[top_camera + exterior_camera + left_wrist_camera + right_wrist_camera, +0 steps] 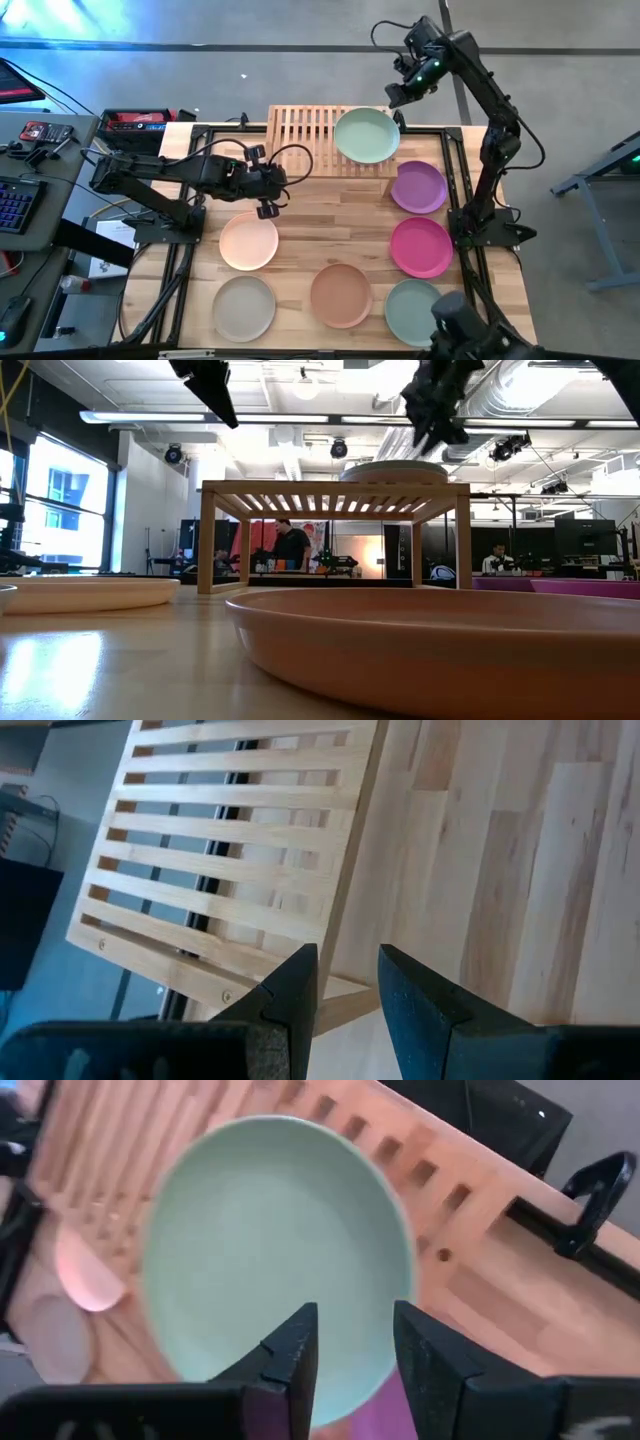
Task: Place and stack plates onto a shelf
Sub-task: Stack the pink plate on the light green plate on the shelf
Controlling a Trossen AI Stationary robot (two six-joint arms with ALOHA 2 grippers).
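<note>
The shelf stands at the far middle of the tabletop. One light green plate lies flat on the right half of its slatted top; in the low view it shows as a thin disc resting on the shelf's right end.

The right claw hangs above and just beyond the far right edge of the green plate, apart from it. In the right wrist view its two fingers stand parted with an empty gap between them, and the plate lies below them on the slats, untouched. State of the right claw: released, grasping nothing.

The left claw sits over the tabletop just in front of the shelf's left front corner, between the shelf and the peach plate. In the left wrist view its fingers are parted with bare wood visible through the gap. State of the left claw: released, empty.

Six further plates lie flat on the tabletop, none touching a claw. The purple plate is just beside the shelf's right front corner. The magenta plate lies nearer than it. Along the near edge, left to right: a beige plate, a terracotta plate and a grey-teal plate.
</note>
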